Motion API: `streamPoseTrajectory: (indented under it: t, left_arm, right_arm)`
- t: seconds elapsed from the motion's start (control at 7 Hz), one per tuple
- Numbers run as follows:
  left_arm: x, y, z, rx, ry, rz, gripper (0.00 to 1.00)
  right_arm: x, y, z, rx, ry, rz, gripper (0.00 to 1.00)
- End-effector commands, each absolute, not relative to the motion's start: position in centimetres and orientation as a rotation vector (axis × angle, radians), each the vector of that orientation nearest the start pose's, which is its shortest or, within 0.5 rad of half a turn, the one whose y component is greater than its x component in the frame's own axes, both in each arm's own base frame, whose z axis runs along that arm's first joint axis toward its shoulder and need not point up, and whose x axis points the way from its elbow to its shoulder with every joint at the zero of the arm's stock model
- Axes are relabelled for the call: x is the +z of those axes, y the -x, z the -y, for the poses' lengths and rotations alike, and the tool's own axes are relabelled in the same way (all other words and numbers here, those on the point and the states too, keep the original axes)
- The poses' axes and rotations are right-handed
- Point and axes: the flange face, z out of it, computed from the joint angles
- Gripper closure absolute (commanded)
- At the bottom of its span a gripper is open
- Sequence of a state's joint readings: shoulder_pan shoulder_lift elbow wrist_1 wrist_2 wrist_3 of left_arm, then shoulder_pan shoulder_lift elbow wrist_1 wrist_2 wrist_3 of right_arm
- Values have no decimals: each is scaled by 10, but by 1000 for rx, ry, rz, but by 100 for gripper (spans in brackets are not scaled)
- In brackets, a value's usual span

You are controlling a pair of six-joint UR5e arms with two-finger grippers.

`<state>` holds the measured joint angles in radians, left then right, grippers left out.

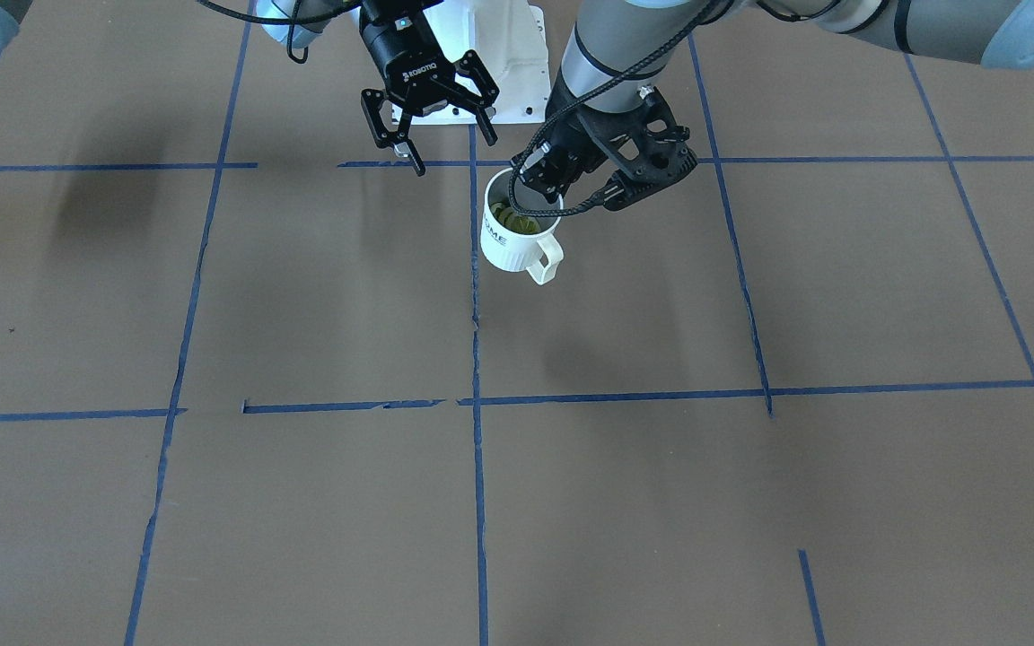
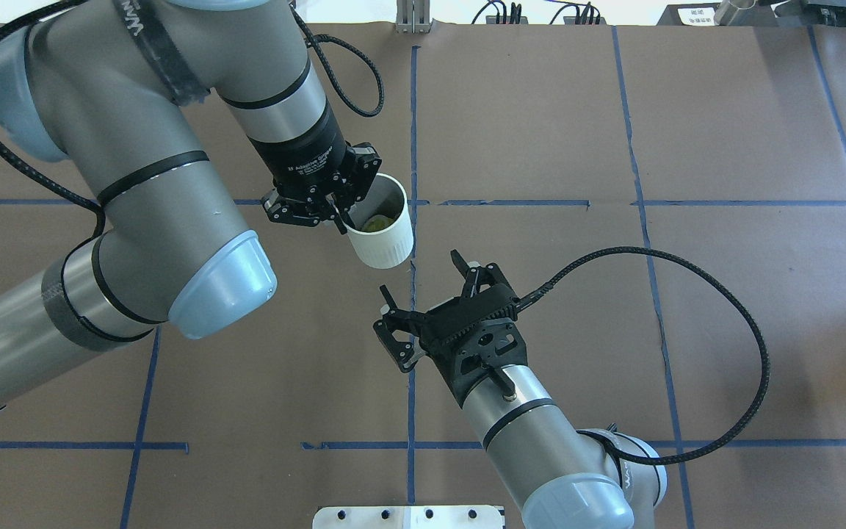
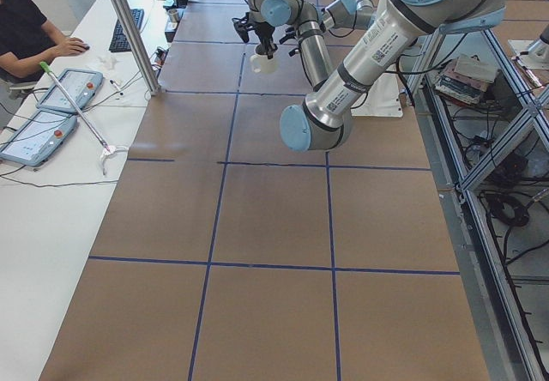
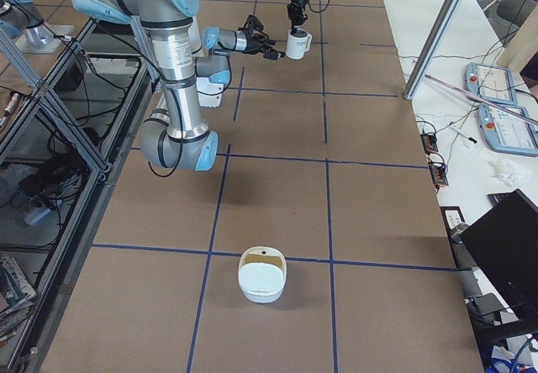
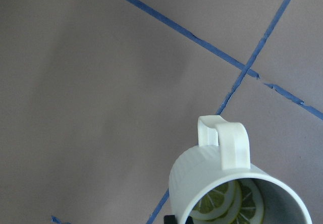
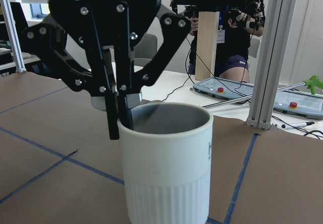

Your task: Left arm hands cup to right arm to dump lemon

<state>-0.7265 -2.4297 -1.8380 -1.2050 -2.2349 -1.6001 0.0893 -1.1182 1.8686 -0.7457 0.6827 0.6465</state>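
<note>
**One cup (image 2: 382, 239) lifted, no handover yet**

I judge that only the first part is done. The left pincer (image 2: 346, 213) has the cup, and by the shadow under it the cup hangs free above the surface (image 1: 302, 296). The lemon (image 5: 227, 201), cut in slices, lies inside at the bottom. The rest is not done: the right pincer (image 2: 423, 275) must take the cup, the left one must let go, and then the cup must be tipped to dump the lemon.

The left pincer is clenched on the rim, with one finger inside the mouth and one outside. The cup hangs upright just below it. The right pincer is spread wide and grasps nothing. It is near the cup with its fingers turned toward it, but it does not touch it. The handle is on the cup's far side from this pincer.
</note>
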Motion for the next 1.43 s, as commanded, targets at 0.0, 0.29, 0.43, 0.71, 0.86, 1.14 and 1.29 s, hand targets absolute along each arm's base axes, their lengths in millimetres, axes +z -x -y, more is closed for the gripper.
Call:
streamPoseTrajectory:
  t: [0.0, 0.29, 0.43, 0.71, 0.86, 1.14, 1.29]
  left_arm:
    - [63, -420, 453, -441, 358, -919, 99]
    - [62, -426, 447, -428, 364, -917, 99]
    - [61, -425, 445, -425, 367, -920, 99]
    - [56, -425, 436, -427, 392, -930, 98]
    - [55, -428, 431, -417, 395, -931, 98]
    - [55, -429, 428, -418, 400, -931, 98]
    - [53, -428, 425, -413, 399, -936, 98]
  right_arm:
    - [175, 515, 258, 52, -1281, 918, 0]
    - [172, 515, 258, 61, -1284, 920, 0]
    - [171, 515, 259, 66, -1284, 923, 0]
    - [168, 516, 260, 68, -1286, 925, 0]
    - [168, 515, 260, 69, -1287, 926, 0]
    - [171, 518, 260, 67, -1286, 920, 0]
    - [170, 519, 260, 67, -1285, 920, 0]
